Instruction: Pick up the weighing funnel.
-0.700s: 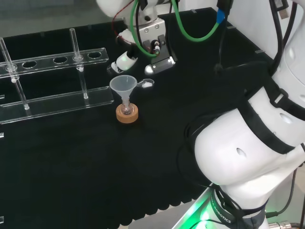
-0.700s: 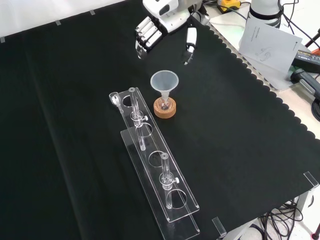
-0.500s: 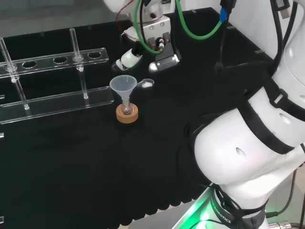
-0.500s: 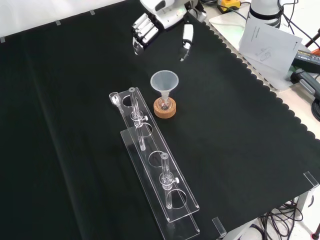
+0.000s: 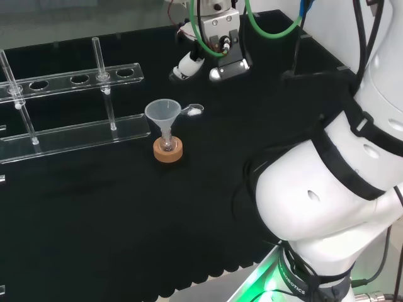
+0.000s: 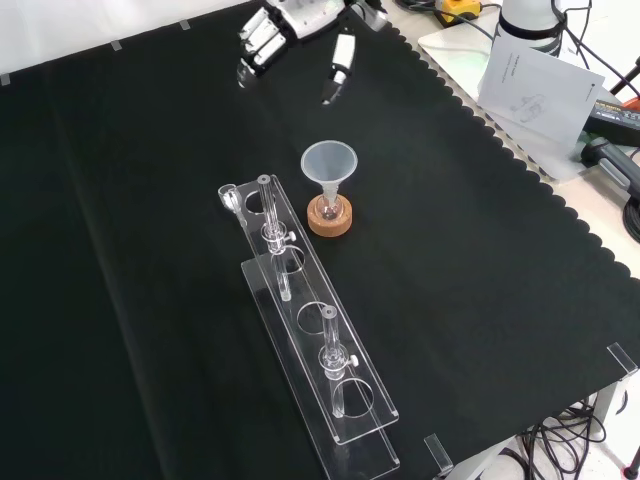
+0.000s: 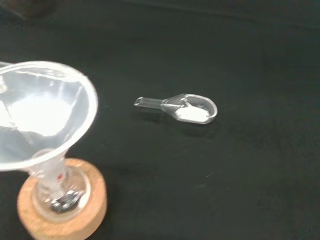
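Note:
The weighing funnel (image 7: 192,109) is a small clear scoop with a short stem, lying on the black cloth with white powder in its bowl. In the head view the weighing funnel (image 5: 194,111) lies just right of the big funnel (image 5: 164,114). The hand (image 5: 217,39) hangs above and beyond it, well clear of the cloth, with relaxed fingers (image 5: 187,65) apart from the thumb and nothing between them. In the front view the hand (image 6: 300,16) is at the top edge, up and left of the big funnel (image 6: 329,163).
The big funnel stands in a small flask on a cork ring (image 5: 168,150), close beside the weighing funnel. A clear plastic rack (image 6: 300,320) with upright tubes runs toward the front of the cloth. Papers and cables (image 6: 540,75) lie past the cloth's scalloped edge.
The hand has risen and drawn away from the weighing funnel, up and right in the head view, up and left in the front view. The weighing funnel has stayed on the cloth.

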